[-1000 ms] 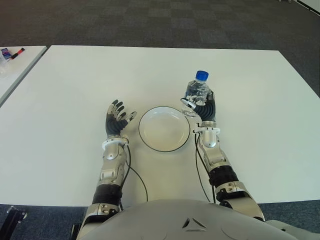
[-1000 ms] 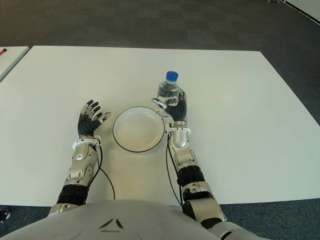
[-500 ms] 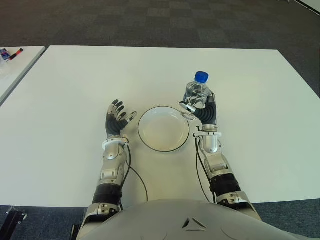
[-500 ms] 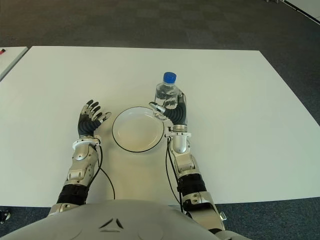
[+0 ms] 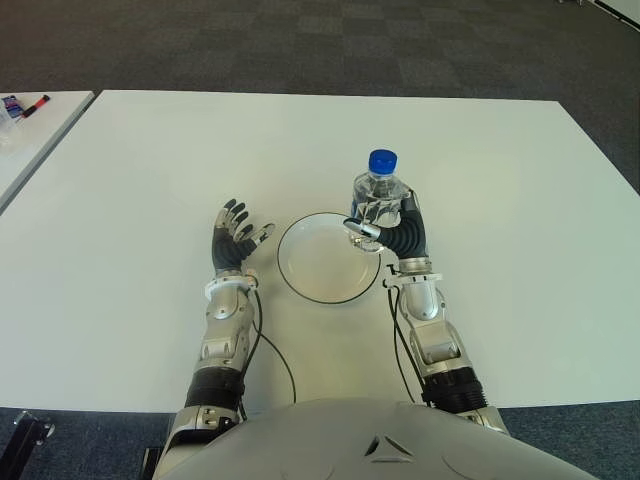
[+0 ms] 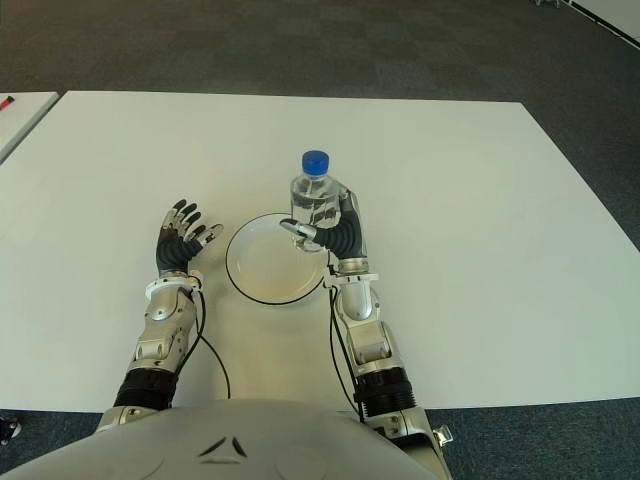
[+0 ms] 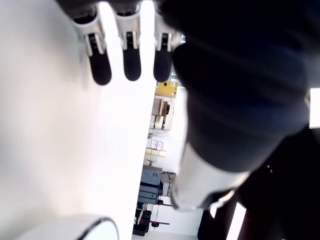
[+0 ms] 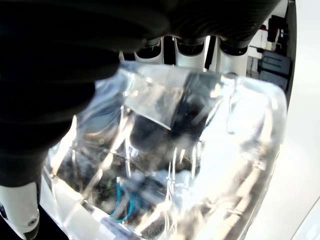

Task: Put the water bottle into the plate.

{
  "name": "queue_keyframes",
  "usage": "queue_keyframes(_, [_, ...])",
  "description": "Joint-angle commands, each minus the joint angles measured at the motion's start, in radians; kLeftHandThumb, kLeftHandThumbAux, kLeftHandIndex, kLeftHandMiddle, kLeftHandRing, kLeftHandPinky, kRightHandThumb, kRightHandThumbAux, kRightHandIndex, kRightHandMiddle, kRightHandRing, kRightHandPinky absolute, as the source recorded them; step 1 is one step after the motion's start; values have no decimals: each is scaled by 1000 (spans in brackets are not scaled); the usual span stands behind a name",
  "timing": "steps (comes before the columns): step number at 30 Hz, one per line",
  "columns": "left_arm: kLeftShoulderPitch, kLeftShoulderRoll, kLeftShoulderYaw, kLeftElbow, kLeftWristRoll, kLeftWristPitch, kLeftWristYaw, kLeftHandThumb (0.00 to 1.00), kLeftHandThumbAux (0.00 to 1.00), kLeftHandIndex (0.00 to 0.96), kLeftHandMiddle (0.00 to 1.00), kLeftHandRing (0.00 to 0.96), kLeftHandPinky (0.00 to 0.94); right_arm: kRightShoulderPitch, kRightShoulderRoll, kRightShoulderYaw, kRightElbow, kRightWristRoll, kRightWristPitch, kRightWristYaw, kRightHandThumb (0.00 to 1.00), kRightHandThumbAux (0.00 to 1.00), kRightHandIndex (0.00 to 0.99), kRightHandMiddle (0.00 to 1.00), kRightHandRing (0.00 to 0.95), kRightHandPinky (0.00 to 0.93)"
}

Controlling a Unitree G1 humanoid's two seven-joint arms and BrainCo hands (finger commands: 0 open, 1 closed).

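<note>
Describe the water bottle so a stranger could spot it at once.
On the white table, find the round white plate near the robot's edge. At the plate's right rim, the right hand grips the water bottle upright: it is clear with a blue cap, and the left hand left of the plate holds nothing.

The robot has 2 silver metal arms with black ribbed wrist cuffs. The left hand (image 5: 236, 238) and the right hand (image 5: 395, 224) have black fingers with silver joints. A thin black cable (image 5: 272, 352) runs beside each forearm. The torso is grey.
</note>
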Motion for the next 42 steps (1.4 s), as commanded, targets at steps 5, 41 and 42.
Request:
queue_keyframes(5, [-5, -41, -2, 30, 0, 9, -4, 5, 998, 146, 175, 162, 198, 41, -15, 50, -42, -22, 60, 68, 853, 679, 396, 525, 874, 858])
queue_keyframes(41, [-5, -55, -7, 30, -1, 4, 7, 37, 998, 149, 181, 169, 201, -10, -36, 84, 129, 3, 103, 143, 854, 680, 395, 525, 863, 825])
queue_keyframes(42, [-5, -55, -7, 29, -1, 5, 7, 37, 998, 149, 181, 169, 201, -10, -36, 84, 128, 4, 108, 147, 854, 680, 395, 525, 863, 824])
